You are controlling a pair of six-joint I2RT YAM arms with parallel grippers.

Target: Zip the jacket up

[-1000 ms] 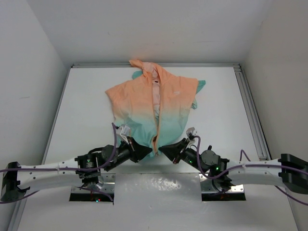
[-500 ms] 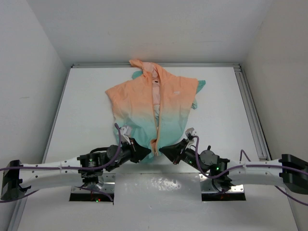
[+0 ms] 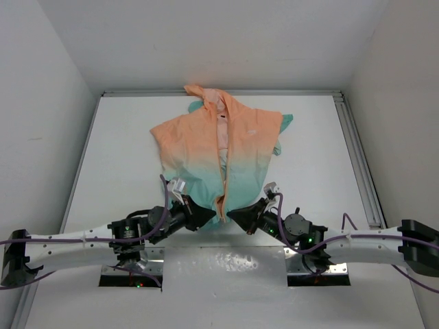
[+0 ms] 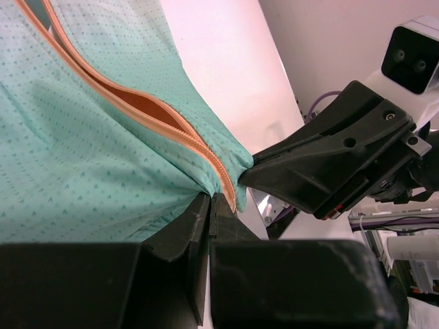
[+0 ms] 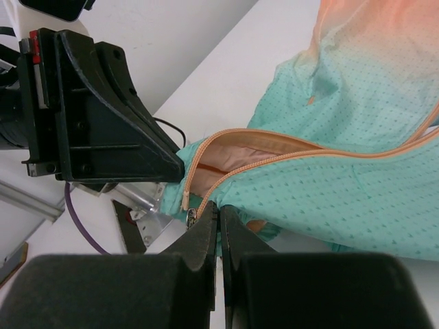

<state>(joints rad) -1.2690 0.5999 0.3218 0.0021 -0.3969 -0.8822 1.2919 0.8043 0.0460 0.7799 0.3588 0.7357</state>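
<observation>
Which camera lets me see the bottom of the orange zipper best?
The right wrist view: the zipper fills it, both edges apart, ending by the right gripper. The left wrist view shows its end near the left gripper; the top view shows it tiny.

Jacket (image 3: 219, 154): peach-orange upper half grading to teal lower half. The teal fabric carries a fine repeating pattern of small, darker triangular marks.
Zipper (image 4: 171, 123) on the jacket front: orange tape and teeth. Lining inside the jacket opening: pale peach.
Logo (image 3: 251, 130) on the jacket chest: white.
Table (image 3: 123, 171) under the jacket: white.
Left gripper (image 3: 208, 218) and right gripper (image 3: 233, 214) at the jacket hem: black.
Cables (image 3: 41, 240) below the jacket hem: purple.
</observation>
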